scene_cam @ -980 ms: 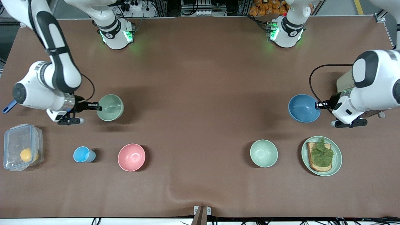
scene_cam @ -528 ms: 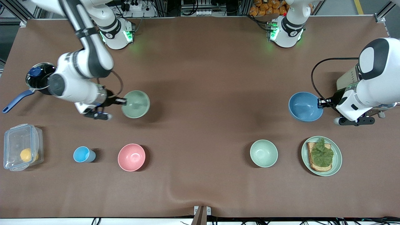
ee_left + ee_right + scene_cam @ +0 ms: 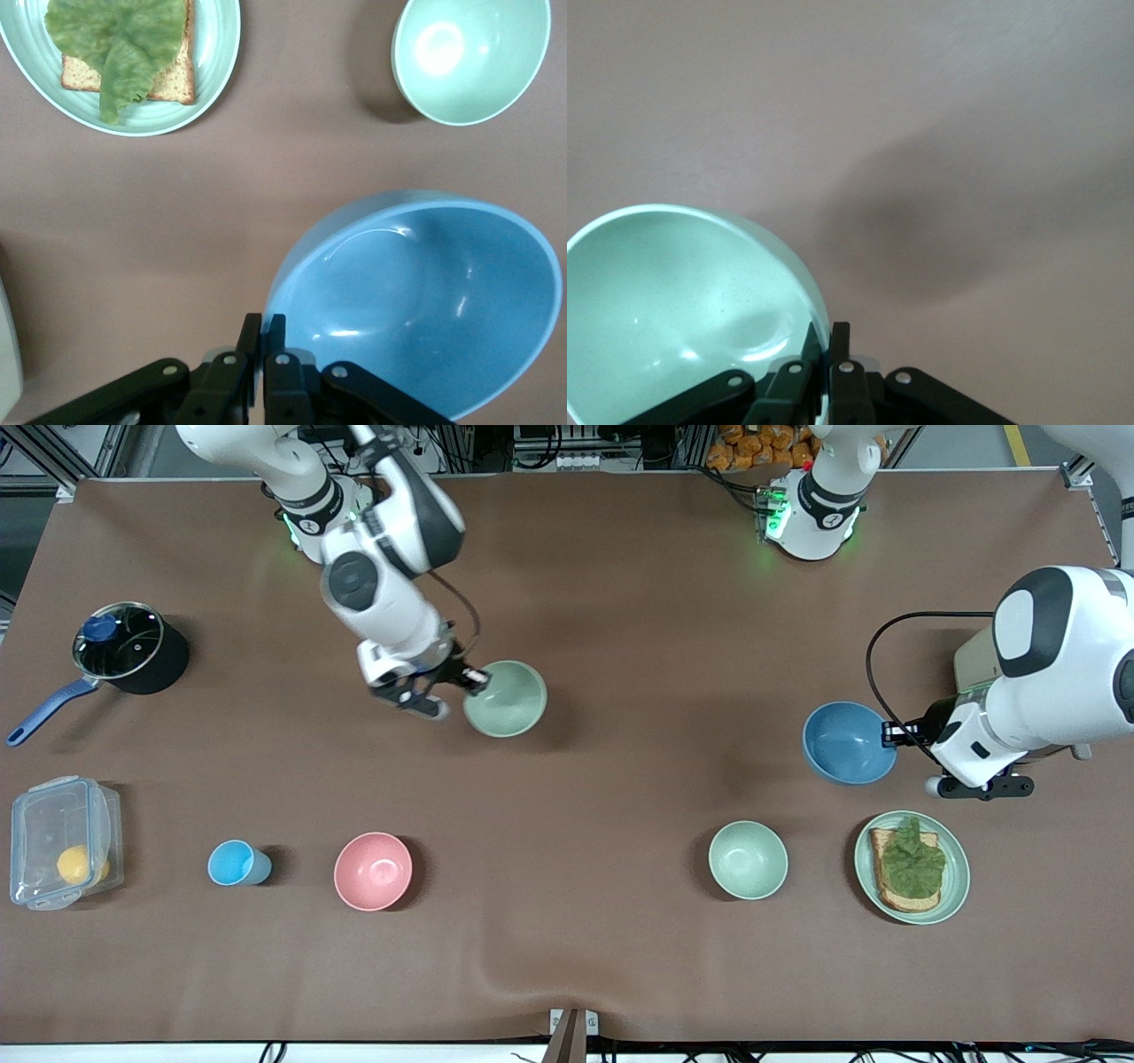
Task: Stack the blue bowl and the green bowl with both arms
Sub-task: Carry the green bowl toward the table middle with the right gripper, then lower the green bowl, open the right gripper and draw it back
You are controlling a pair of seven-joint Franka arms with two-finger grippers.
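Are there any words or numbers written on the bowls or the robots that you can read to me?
No text can be read anywhere.
The blue bowl, held by the left gripper, is plain.
The green bowl, held by the right gripper, is plain.
The small round marks on the robot bases are too small to read.

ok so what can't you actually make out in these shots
- Toaster-like box, front view: mostly hidden by the left arm.
- Yellow item in the clear container, front view: too small to identify.
- Blue bowl, left wrist view: rim cut off by the frame edge at the left gripper.
- Green bowl, right wrist view: cut off likewise at the right gripper.
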